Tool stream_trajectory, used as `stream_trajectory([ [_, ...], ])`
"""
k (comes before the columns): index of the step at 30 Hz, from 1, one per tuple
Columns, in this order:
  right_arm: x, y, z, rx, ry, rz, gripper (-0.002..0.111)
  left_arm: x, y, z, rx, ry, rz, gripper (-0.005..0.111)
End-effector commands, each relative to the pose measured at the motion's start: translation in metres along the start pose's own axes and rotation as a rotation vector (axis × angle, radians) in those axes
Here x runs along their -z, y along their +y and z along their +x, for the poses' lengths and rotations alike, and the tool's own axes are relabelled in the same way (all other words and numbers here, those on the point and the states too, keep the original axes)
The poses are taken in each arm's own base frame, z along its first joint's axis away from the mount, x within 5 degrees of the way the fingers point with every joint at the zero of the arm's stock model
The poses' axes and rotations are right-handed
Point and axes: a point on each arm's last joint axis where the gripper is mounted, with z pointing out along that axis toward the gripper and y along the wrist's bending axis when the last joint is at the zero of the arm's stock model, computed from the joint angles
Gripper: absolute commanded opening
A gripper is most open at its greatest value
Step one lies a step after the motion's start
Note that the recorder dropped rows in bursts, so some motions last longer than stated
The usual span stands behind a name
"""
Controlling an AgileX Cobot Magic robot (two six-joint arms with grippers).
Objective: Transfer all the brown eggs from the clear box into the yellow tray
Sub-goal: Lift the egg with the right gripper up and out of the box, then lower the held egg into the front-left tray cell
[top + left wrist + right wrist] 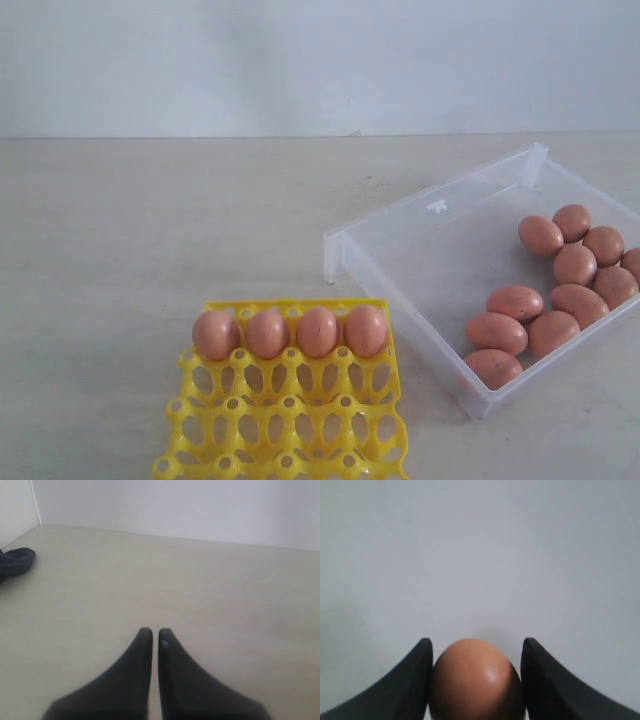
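The yellow tray (pixel 290 440) lies at the front left with several brown eggs (pixel 317 332) filling its far row. The clear box (pixel 440 240) sits to its right, with several more brown eggs (pixel 553 332) gathered in its right part. Neither arm shows in the exterior view. My right gripper (pixel 477 647) is shut on one brown egg (pixel 476 680), its black fingers (pixel 540 680) pressed to both sides, with only a plain pale wall behind. My left gripper (pixel 155 631) is shut with nothing in it, over bare table.
A pale wooden tabletop (pixel 150 230) runs back to a white wall (pixel 300 60). In the left wrist view a dark rounded object (pixel 15 562) rests on the table near a wall corner.
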Motion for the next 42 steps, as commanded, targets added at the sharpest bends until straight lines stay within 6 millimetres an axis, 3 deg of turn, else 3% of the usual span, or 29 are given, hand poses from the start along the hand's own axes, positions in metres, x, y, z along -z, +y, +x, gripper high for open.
stream_trajectory([
  [1, 0.006, 0.029, 0.015, -0.074, 0.187, -0.311, 0.0, 0.0, 0.0, 0.001, -0.006, -0.002, 0.009, 0.004],
  [3, 0.008, 0.036, 0.018, -0.098, 0.217, -0.41, 0.0, 0.0, 0.0, 0.001, -0.006, -0.002, 0.009, 0.004],
  [6, 0.007, 0.039, 0.037, -0.265, 0.288, -0.573, 0.0, 0.0, 0.0, 0.001, -0.006, -0.002, 0.009, 0.004],
  [8, -0.003, 0.037, 0.057, -0.363, 0.378, -0.609, 0.0, 0.0, 0.0, 0.001, -0.006, -0.002, 0.009, 0.004],
  [10, -0.011, 0.055, 0.084, -0.379, 0.52, -0.714, 0.0, 0.0, 0.0, 0.001, -0.006, -0.002, 0.009, 0.004],
  [14, -0.004, 0.111, 0.137, -0.316, 0.776, -0.962, 0.0, 0.0, 0.0, 0.001, -0.006, -0.002, 0.009, 0.004],
  [15, 0.005, 0.128, 0.161, -0.253, 0.876, -0.994, 0.0, 0.0, 0.0, 0.001, -0.006, -0.002, 0.009, 0.004],
  [19, 0.036, 0.152, 0.225, 0.042, 1.137, -1.01, 0.0, 0.0, 0.0, 0.001, -0.006, -0.002, 0.009, 0.004],
  [21, 0.044, 0.154, 0.239, 0.071, 1.194, -1.039, 0.0, 0.0, 0.0, 0.001, -0.006, -0.002, 0.009, 0.004],
  [28, 0.035, 0.148, 0.257, 0.028, 1.172, -0.89, 0.0, 0.0, 0.0, 0.001, -0.006, -0.002, 0.009, 0.004],
  [34, 0.028, 0.139, 0.288, -0.015, 1.138, -0.79, 0.0, 0.0, 0.0, 0.001, -0.006, -0.002, 0.009, 0.004],
  [38, 0.026, 0.137, 0.304, -0.02, 1.153, -0.784, 0.0, 0.0, 0.0, 0.001, -0.006, -0.002, 0.009, 0.004],
  [42, 0.026, 0.136, 0.305, 0.048, 1.12, -0.827, 0.0, 0.0, 0.0, 0.001, -0.006, -0.002, 0.009, 0.004],
])
